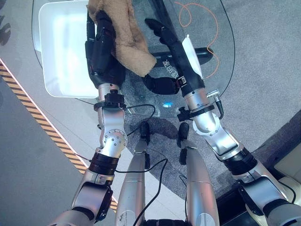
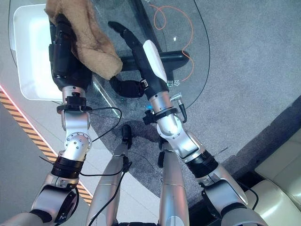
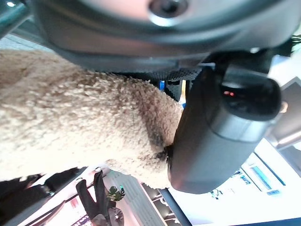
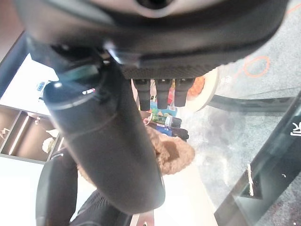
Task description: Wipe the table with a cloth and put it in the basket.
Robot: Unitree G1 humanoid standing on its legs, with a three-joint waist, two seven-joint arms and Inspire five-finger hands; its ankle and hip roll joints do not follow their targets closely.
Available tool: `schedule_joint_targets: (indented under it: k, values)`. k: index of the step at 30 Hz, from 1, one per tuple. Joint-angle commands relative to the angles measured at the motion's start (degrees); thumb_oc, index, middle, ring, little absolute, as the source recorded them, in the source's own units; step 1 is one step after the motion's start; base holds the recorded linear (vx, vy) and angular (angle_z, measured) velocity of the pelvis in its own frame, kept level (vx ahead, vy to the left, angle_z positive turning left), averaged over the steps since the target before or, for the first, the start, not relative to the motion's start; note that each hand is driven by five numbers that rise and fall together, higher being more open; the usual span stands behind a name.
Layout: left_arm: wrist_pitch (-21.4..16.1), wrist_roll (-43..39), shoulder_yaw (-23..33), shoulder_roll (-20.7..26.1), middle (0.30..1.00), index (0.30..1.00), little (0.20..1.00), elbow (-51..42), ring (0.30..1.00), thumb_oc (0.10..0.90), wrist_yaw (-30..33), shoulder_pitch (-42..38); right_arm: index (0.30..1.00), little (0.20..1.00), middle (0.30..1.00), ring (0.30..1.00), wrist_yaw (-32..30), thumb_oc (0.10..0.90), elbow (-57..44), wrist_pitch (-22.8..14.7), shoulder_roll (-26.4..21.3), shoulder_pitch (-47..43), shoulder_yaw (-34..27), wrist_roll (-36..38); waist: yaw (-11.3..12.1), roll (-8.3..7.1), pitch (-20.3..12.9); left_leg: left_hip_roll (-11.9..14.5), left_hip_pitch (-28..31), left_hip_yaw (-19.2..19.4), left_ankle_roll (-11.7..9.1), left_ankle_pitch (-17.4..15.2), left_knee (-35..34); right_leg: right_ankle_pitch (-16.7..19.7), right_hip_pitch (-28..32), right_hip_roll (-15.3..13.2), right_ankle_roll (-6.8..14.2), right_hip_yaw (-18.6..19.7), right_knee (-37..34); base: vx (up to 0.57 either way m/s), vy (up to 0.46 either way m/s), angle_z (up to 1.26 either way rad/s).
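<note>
1. Left hand point(image 1: 102, 47) is clutching the tan fleecy cloth point(image 1: 126, 40) in the upper middle of the frame, its fingers curling round a bunch of the fabric while the rest is draping down its right side.
2. Behind the hand, the cloth is hanging above the edge of the white basket point(image 1: 59, 75), which is sitting at the upper left on the glass table point(image 1: 221, 61).
3. Right hand point(image 1: 162, 33) is reaching out just right of the cloth, fingers stretched straight and holding nothing.
4. Beneath the glass, an orange cable point(image 1: 202, 19) is looping on the grey floor at the upper right.
</note>
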Motion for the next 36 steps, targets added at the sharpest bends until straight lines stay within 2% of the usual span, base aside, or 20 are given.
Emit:
schedule_joint_targets:
  k: [1,11,22,29,36]
  values:
    - [-8.0,6.55,3.31,0.34,0.3,0.3,0.2,-9.71,0.3,0.1,-1.81,-8.23,0.9,0.9,0.9,0.9,-1.76,0.8,-9.44,-6.22,3.43,-7.97,-2.46,-0.9,0.57,-0.09,-1.65,-4.37,2.41,2.71,1.05,-5.14,1.22,-3.2,4.46,3.09,0.82,-3.75,-3.47,0.0,0.0,0.0]
    - [-12.19,8.74,5.02,0.44,0.3,0.3,0.2,-8.75,0.3,0.1,2.08,-8.92,0.9,0.9,0.9,0.9,-2.52,0.8,-8.45,-6.02,3.77,-8.25,-2.44,-1.46,0.71,0.05,-1.65,-4.45,2.48,2.57,0.86,-5.08,1.2,-3.4,4.54,3.0,0.76,-3.68,-3.44,0.0,0.0,0.0]
    - [-15.45,12.34,6.73,1.11,0.3,0.3,0.2,-6.62,0.3,0.1,6.33,-9.11,0.9,0.9,0.9,0.9,-7.17,0.8,-5.21,-5.09,2.81,-7.47,-3.43,-4.05,0.49,0.25,-1.65,-4.36,2.61,2.64,0.7,-5.2,1.13,-3.5,4.67,2.76,0.79,-3.41,-3.61,0.0,0.0,0.0]
    - [-17.61,15.46,8.81,3.03,0.3,0.3,0.2,-2.81,0.3,0.1,10.19,-8.66,0.9,0.9,0.9,0.9,-16.1,0.8,0.69,-6.54,1.24,-4.71,-6.57,-4.67,-0.02,0.36,-1.65,-4.18,2.69,2.77,0.78,-5.41,1.17,-3.67,4.58,2.72,0.85,-3.12,-3.45,0.0,0.01,0.0]
    - [-20.03,16.54,10.64,4.74,0.3,0.3,0.2,0.55,0.3,0.1,12.0,-7.57,0.9,0.9,0.9,0.9,-25.7,0.8,5.63,-6.22,0.33,-1.21,-10.41,-2.67,-0.65,0.44,-1.65,-4.0,2.8,2.98,0.84,-5.7,1.11,-3.7,4.41,2.82,0.83,-2.61,-3.41,-0.01,0.04,-0.01]
